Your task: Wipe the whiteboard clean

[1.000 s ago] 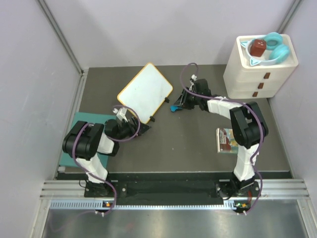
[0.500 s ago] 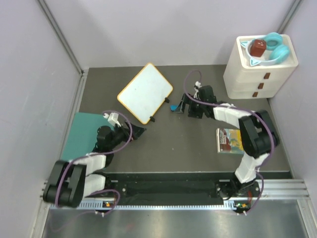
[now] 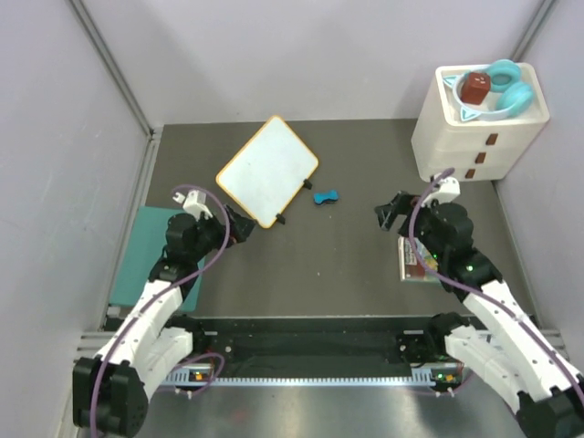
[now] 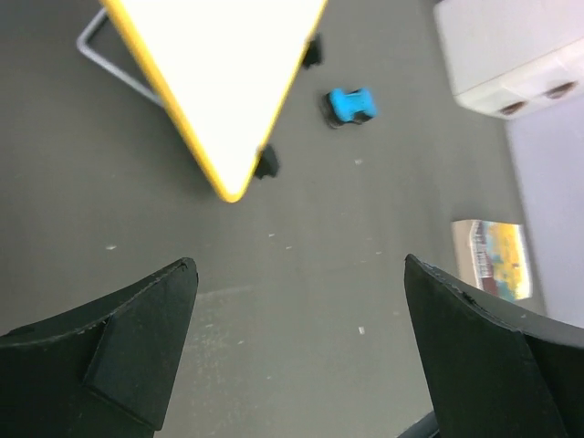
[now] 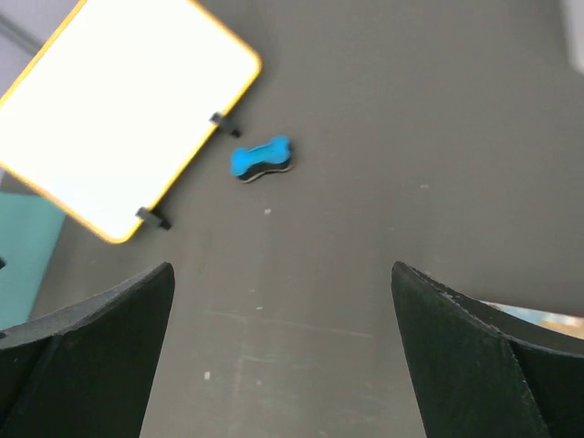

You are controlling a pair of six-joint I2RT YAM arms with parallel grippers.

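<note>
The whiteboard (image 3: 268, 171) lies tilted on the dark table at the back centre, white with an orange rim and no writing showing; it also appears as the whiteboard (image 4: 215, 67) and the whiteboard (image 5: 119, 137). A small blue eraser (image 3: 325, 196) rests on the table just right of it, seen too as the eraser (image 4: 350, 105) and the eraser (image 5: 261, 159). My left gripper (image 3: 234, 228) is open near the board's near corner, holding nothing. My right gripper (image 3: 392, 212) is open to the right of the eraser, well apart from it and empty.
A white drawer unit (image 3: 478, 128) stands at the back right with a teal headset and a brown object on top. A colourful booklet (image 3: 420, 261) lies under the right arm. A teal mat (image 3: 146, 255) lies at the left. Grey walls enclose the table.
The right gripper opened, left the blue eraser on the table and drew back to the right. The left arm rose, staying near the board's near corner.
</note>
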